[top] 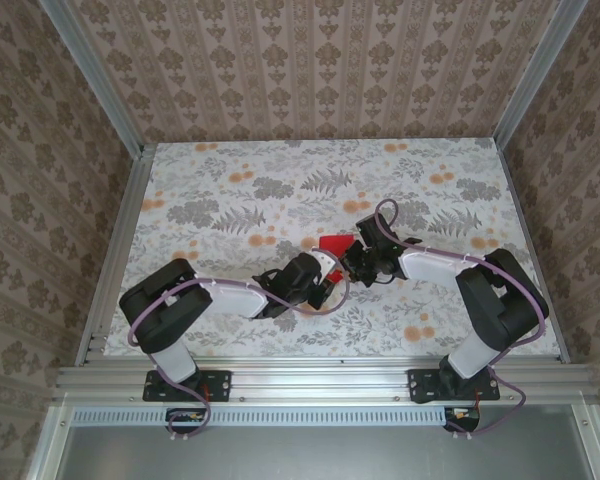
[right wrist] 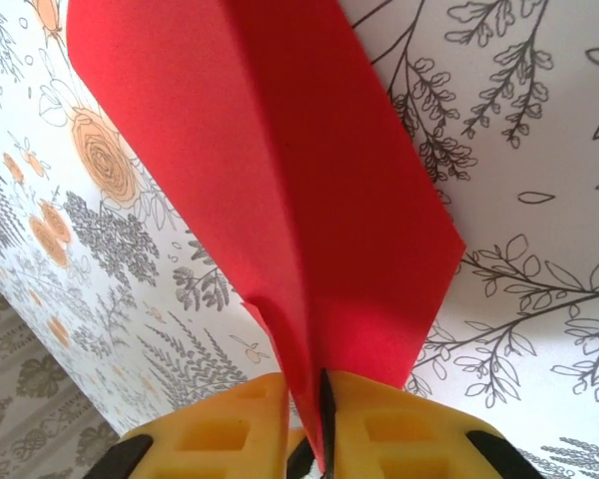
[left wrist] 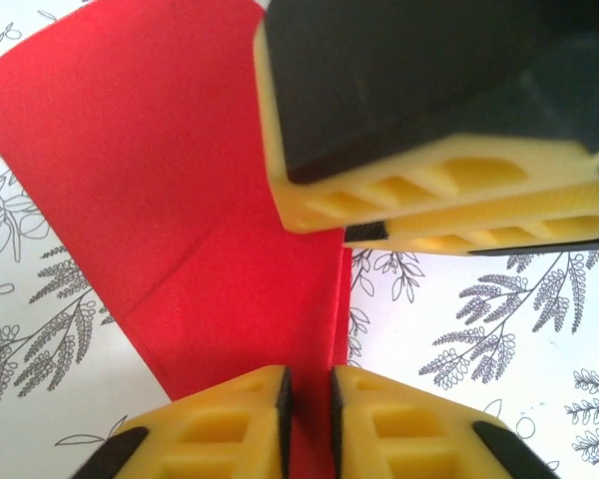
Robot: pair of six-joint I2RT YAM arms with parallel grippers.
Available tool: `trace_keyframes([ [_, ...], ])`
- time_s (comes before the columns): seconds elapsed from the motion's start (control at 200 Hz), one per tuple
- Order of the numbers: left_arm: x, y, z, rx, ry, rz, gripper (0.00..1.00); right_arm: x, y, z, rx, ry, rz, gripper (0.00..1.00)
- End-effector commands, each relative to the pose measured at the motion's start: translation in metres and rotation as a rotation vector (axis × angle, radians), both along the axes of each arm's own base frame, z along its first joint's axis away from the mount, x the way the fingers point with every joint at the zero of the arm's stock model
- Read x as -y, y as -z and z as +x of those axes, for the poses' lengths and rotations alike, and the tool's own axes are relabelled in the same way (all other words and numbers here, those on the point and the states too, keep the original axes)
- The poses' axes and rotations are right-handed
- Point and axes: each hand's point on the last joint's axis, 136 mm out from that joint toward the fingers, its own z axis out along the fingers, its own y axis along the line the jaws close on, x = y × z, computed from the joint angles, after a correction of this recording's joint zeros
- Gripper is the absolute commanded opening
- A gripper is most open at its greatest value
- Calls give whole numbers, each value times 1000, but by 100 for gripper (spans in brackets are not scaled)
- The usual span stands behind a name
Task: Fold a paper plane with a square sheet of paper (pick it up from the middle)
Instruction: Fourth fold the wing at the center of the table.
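From above, the folded red paper [top: 333, 244] shows over the middle of the surface [top: 230, 200], between my left gripper [top: 327, 275] and right gripper [top: 355, 258].

Left wrist: my jaws are narrow, closing on the paper's [left wrist: 180, 200] near edge. The right gripper [left wrist: 449, 205] is just beyond.

Right wrist: my jaws are slightly open around the paper's [right wrist: 280, 180] raised fold.
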Motion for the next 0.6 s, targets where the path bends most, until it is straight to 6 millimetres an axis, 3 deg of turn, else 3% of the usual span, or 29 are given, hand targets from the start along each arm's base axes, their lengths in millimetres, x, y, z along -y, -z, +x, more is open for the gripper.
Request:
trace_keyframes([
  [0.0,4,-2,4,6,-5,-10,15,-1,-10,7,31,-13,26,27],
  [0.19,2,0,3,-49,-22,-57,10,7,-37,20,209,-92,25,45],
  [0.425,0,-2,4,-160,-55,-181,7,11,-61,23,442,-248,35,46],
  [0.595,3,1,2,-277,-81,-274,5,11,-57,19,522,-358,-9,45],
])
